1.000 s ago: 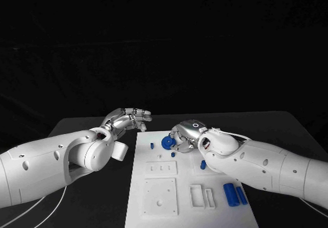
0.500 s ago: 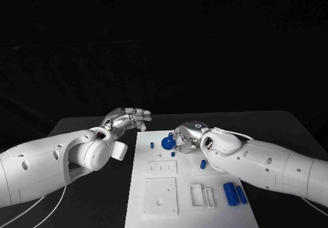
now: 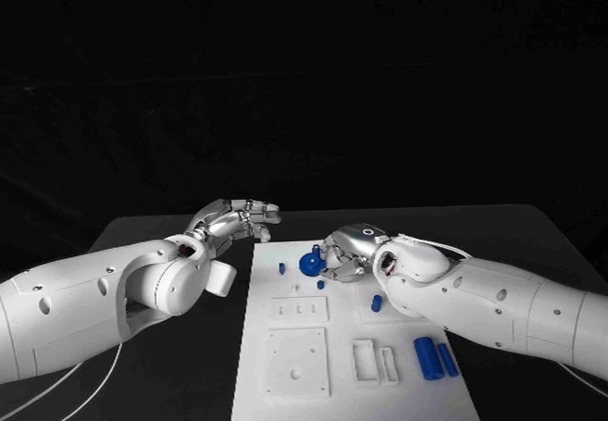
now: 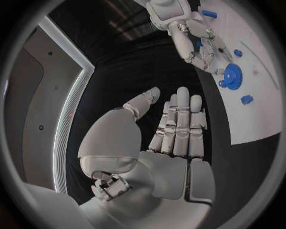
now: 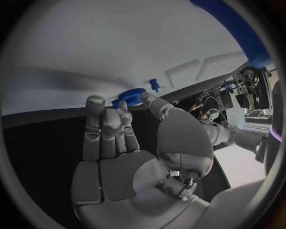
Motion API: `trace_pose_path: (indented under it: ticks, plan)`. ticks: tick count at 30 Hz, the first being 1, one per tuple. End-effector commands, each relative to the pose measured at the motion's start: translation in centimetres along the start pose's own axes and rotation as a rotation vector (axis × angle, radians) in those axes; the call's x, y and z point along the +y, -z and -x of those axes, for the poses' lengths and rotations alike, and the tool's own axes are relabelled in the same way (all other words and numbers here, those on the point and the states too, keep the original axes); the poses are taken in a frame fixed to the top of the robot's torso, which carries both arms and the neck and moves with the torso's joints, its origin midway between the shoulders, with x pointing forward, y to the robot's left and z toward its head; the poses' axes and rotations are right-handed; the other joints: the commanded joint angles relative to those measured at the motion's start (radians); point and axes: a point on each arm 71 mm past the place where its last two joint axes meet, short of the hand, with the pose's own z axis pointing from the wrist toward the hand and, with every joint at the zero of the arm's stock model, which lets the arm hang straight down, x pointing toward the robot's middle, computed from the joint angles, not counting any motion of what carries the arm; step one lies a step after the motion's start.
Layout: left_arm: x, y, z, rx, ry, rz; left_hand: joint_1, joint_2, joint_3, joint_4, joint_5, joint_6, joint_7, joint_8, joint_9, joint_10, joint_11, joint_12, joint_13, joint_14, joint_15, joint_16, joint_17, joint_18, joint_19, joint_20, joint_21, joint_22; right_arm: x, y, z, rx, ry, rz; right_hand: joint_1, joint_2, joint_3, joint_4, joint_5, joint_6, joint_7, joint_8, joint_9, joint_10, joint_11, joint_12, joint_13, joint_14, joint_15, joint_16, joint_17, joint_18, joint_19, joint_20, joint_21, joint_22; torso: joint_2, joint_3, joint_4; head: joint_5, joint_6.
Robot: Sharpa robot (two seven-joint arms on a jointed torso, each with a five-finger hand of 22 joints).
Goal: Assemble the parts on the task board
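Note:
The white task board (image 3: 348, 394) runs down the middle of the table. A blue gear (image 3: 310, 263) stands near its far end, with a small blue peg (image 3: 282, 268) to its left. My right hand (image 3: 345, 253) sits just right of the gear, fingers spread toward it and holding nothing. In the right wrist view the fingertips (image 5: 95, 102) reach close to the gear (image 5: 130, 97). My left hand (image 3: 238, 219) hovers beyond the board's far left corner, empty. The left wrist view shows its fingers (image 4: 178, 124) stretched out, with the gear (image 4: 230, 76) and my right hand (image 4: 199, 40) beyond.
A short blue cylinder (image 3: 377, 303) lies mid-board, and two longer blue cylinders (image 3: 435, 359) lie near the right edge. White raised blocks (image 3: 299, 361) and slotted holders (image 3: 376, 363) stand on the near half. Black table surrounds the board.
My right hand and forearm have drawn slightly to the right, away from the gear, which stays in place. The left hand has not moved.

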Motion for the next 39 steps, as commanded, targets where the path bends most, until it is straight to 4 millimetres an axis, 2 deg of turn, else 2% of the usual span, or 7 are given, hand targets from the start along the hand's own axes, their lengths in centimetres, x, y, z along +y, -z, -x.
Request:
trace_pose_path:
  ticks: [1,8,16,20,26,34,39]
  plan:
    - [-0.2,0.0,-0.1,0.015,0.002,-0.011,-0.011,-0.002,0.000,0.005,-0.003,-0.007,0.001,-0.006,0.001,-0.003,0.002,-0.004,0.000,-0.005,0.001,0.006,-0.002,0.021,-0.004,-0.006,0.007,0.013,-0.4,0.5,0.5,-0.071,-0.057,0.009,0.009,0.004,0.009,-0.003,0.013,-0.010,0.019,0.003,-0.002,-0.006,0.002,0.004,-0.001,0.002,0.004,-0.007,0.002,0.047,0.002,-0.009,-0.005,0.015,-0.001,0.0004,-0.0014,0.000,0.002]
    - [-0.1,0.0,0.3,0.006,-0.001,-0.014,-0.011,-0.002,0.000,0.004,-0.003,-0.007,0.001,-0.006,0.001,-0.003,0.002,-0.004,0.000,-0.005,0.001,0.006,-0.002,0.021,-0.004,-0.006,0.007,0.013,-1.3,1.3,3.9,-0.182,-0.186,0.046,0.023,-0.007,-0.037,-0.068,0.080,-0.020,0.024,0.000,-0.004,-0.010,0.007,0.009,-0.003,0.002,0.008,-0.008,0.008,0.047,0.000,-0.012,-0.001,0.018,-0.002,0.0020,-0.0021,-0.001,0.007]
    - [-0.1,-0.2,0.6,0.001,-0.003,-0.013,-0.011,-0.002,0.000,0.004,-0.004,-0.007,0.001,-0.006,0.001,-0.002,0.002,-0.004,0.000,-0.005,0.001,0.006,-0.002,0.021,-0.004,-0.005,0.007,0.013,-4.7,3.0,7.8,-0.204,-0.281,0.070,0.023,0.028,-0.106,-0.163,0.115,-0.021,0.025,0.001,-0.006,-0.017,0.009,0.011,-0.006,0.000,0.010,-0.015,0.012,0.047,-0.010,-0.010,-0.006,0.016,-0.009,0.0074,-0.0106,-0.004,0.015]
    - [0.0,-0.2,0.6,0.003,-0.002,-0.014,-0.010,-0.002,0.001,0.004,-0.004,-0.007,0.001,-0.006,0.001,-0.002,0.002,-0.004,0.000,-0.005,0.001,0.006,-0.002,0.021,-0.004,-0.005,0.007,0.013,-6.8,4.2,8.6,-0.191,-0.274,0.052,0.074,0.046,-0.150,-0.253,0.141,-0.020,0.024,0.003,-0.005,-0.024,0.009,0.010,-0.009,-0.003,0.011,-0.021,0.012,0.047,-0.020,0.000,-0.007,0.018,-0.012,0.0110,-0.0166,-0.009,0.016]
    - [0.2,-0.2,0.7,0.004,0.000,-0.010,-0.010,-0.001,0.001,0.004,-0.004,-0.006,0.001,-0.006,0.002,-0.002,0.002,-0.003,0.000,-0.005,0.001,0.007,-0.003,0.021,-0.004,-0.005,0.007,0.013,-10.7,5.8,8.5,-0.146,-0.291,-0.025,0.145,0.037,-0.172,-0.253,0.149,-0.016,0.024,0.004,-0.007,-0.031,0.008,0.007,-0.013,-0.007,0.009,-0.030,0.012,0.047,-0.032,0.011,-0.011,0.017,-0.019,0.0178,-0.0272,-0.015,0.014]
    - [0.5,-0.1,0.5,0.010,0.004,-0.004,-0.010,-0.001,0.001,0.004,-0.004,-0.006,0.000,-0.006,0.002,-0.001,0.002,-0.003,0.000,-0.005,0.001,0.007,-0.003,0.021,-0.005,-0.005,0.007,0.013,-14.2,7.4,8.3,-0.121,-0.268,-0.102,0.167,0.032,-0.188,-0.253,0.165,-0.015,0.025,0.004,-0.009,-0.036,0.008,0.005,-0.015,-0.009,0.010,-0.035,0.012,0.047,-0.038,0.019,-0.013,0.017,-0.022,0.0277,-0.0348,-0.025,0.012]
    - [0.5,0.0,0.6,0.010,0.004,-0.002,-0.010,-0.001,0.001,0.004,-0.004,-0.006,0.000,-0.006,0.002,-0.001,0.002,-0.003,0.001,-0.005,0.001,0.007,-0.003,0.021,-0.005,-0.005,0.007,0.013,-15.2,7.9,7.1,-0.083,-0.223,-0.123,0.199,0.023,-0.189,-0.253,0.246,-0.018,0.027,0.000,-0.013,-0.047,0.011,0.000,-0.019,-0.017,0.012,-0.043,0.013,0.047,-0.050,0.026,-0.019,0.017,-0.021,0.0292,-0.0351,-0.031,0.011]
